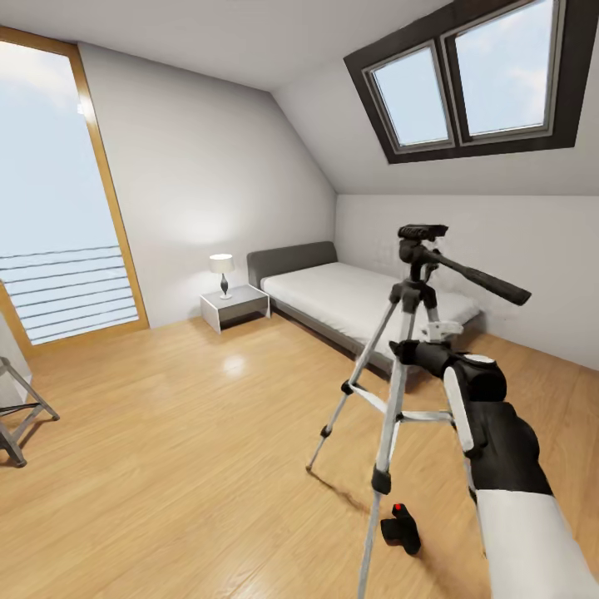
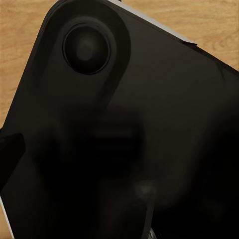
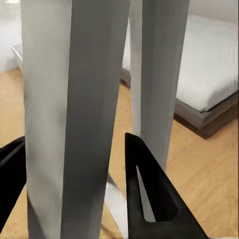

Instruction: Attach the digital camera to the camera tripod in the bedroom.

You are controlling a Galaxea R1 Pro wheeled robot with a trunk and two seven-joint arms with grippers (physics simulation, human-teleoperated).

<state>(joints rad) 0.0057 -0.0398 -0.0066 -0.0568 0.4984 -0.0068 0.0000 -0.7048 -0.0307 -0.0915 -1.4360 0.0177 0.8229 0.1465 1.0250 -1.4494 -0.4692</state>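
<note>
The camera tripod [image 1: 391, 416] stands on the wood floor of the bedroom, silver legs spread and the black head with its pan handle [image 1: 478, 279] on top. My right gripper [image 1: 409, 349] reaches in just below the head. In the right wrist view its black fingers [image 3: 149, 189] stand open around a silver tripod leg [image 3: 69, 114]. The digital camera [image 1: 401, 530], small and black with a red button, lies on the floor at the foot of the tripod's near leg. The left wrist view shows a dark robot part [image 2: 129, 129] up close over wood floor.
A grey-framed white bed [image 1: 349, 295] stands behind the tripod under the sloped ceiling and skylight [image 1: 474, 79]. A nightstand [image 1: 235, 306] with a lamp is beside it. A folding chair [image 1: 21, 416] is at the far left by the tall window [image 1: 50, 200].
</note>
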